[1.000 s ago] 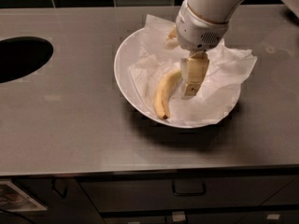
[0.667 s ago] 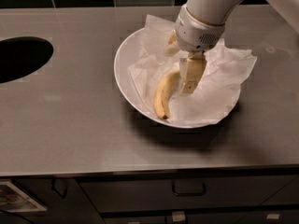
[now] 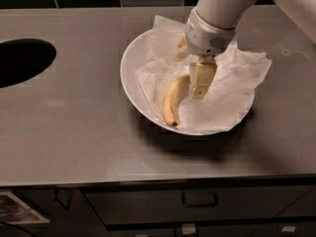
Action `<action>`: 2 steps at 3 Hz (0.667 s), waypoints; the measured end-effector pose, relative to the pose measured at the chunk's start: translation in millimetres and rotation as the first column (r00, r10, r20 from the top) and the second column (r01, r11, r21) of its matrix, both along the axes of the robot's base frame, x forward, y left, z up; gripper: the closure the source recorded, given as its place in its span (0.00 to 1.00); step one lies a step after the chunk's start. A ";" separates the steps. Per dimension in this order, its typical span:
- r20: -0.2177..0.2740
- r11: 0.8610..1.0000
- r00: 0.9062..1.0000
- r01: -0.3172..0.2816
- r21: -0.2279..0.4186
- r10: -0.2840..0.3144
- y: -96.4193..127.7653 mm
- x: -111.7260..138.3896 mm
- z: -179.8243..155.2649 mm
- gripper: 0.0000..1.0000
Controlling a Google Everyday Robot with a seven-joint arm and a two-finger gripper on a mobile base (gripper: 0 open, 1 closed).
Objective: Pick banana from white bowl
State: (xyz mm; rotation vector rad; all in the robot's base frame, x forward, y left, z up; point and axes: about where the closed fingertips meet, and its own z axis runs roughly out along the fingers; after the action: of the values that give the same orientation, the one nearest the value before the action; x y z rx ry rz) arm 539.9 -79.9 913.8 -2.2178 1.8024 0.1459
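The white bowl [image 3: 129, 78] stands on the grey counter, lined with crumpled white paper [image 3: 232, 83]. The yellow banana [image 3: 172, 100] lies on the paper in the middle of the bowl, its dark tip toward the front rim. My gripper [image 3: 191, 65] hangs down over the bowl from the white arm at the upper right. It is open: one cream finger [image 3: 201, 80] stands right beside the banana's upper end, the other [image 3: 180, 50] sits farther back to the left. The banana rests on the paper and is not lifted.
A dark round opening [image 3: 22, 60] is cut in the counter at the far left. Dark tiles run along the back wall. Drawers with handles [image 3: 199, 200] lie below the counter's front edge.
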 end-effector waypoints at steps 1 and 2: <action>-0.029 1.000 0.999 -0.016 0.000 0.016 2.4 6.5 -11.1 0.23; -0.061 0.999 0.998 -0.035 0.005 0.035 7.4 11.2 -25.1 0.23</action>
State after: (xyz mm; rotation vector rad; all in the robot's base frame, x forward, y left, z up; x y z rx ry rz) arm 551.1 -72.4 888.7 -2.2669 1.7929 0.2260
